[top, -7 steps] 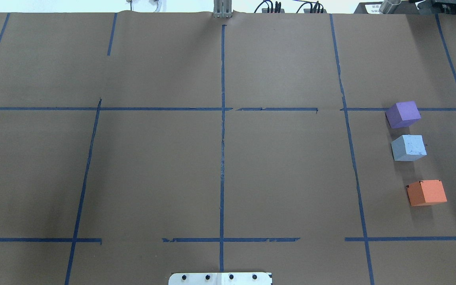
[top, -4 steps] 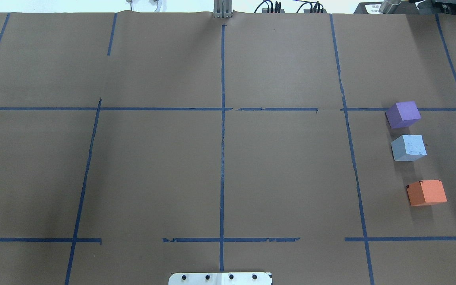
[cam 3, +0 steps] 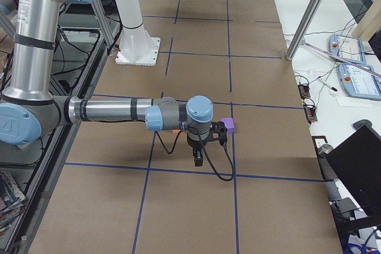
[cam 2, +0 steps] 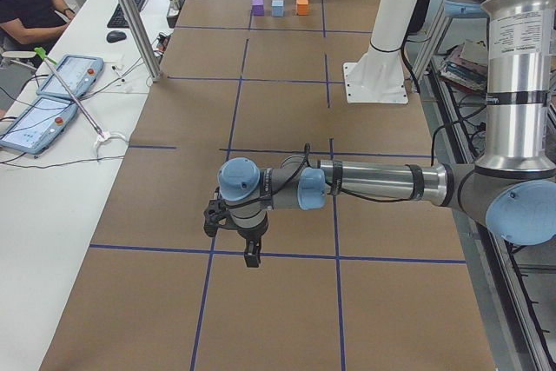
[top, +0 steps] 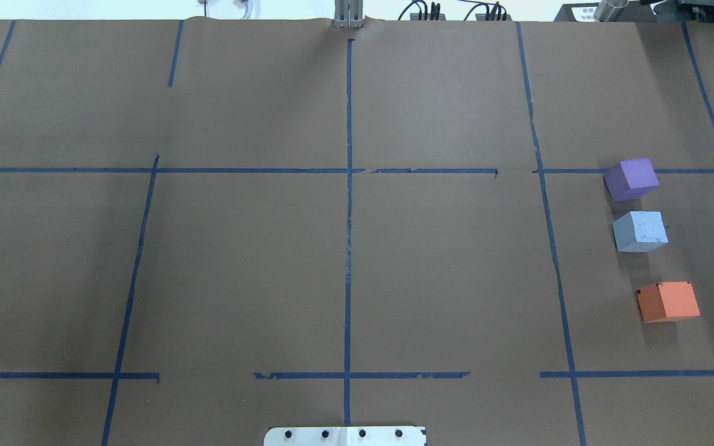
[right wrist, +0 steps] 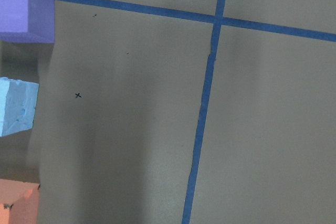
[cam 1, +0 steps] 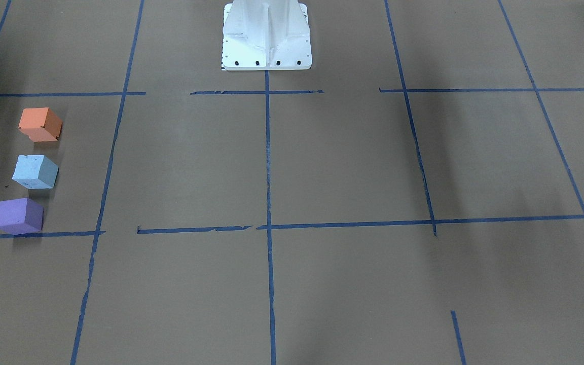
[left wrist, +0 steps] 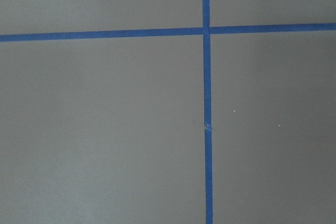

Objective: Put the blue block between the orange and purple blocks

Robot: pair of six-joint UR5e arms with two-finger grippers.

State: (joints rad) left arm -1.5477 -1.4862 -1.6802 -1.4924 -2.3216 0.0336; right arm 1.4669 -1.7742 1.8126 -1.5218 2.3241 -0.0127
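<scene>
Blue block (top: 639, 231) sits between purple block (top: 631, 178) and orange block (top: 668, 301), touching neither, with open table (top: 444, 260) alongside. Right gripper (cam 3: 198, 160) seems to hang near it and left gripper (cam 2: 250, 256) is well apart. I cannot tell either gripper's jaw state.

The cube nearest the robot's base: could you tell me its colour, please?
Orange; the orange cube shows best in overhead exterior.

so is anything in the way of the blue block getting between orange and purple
Nothing visible is. The blue block already sits in the gap between the purple block and the orange block, touching neither.
</scene>
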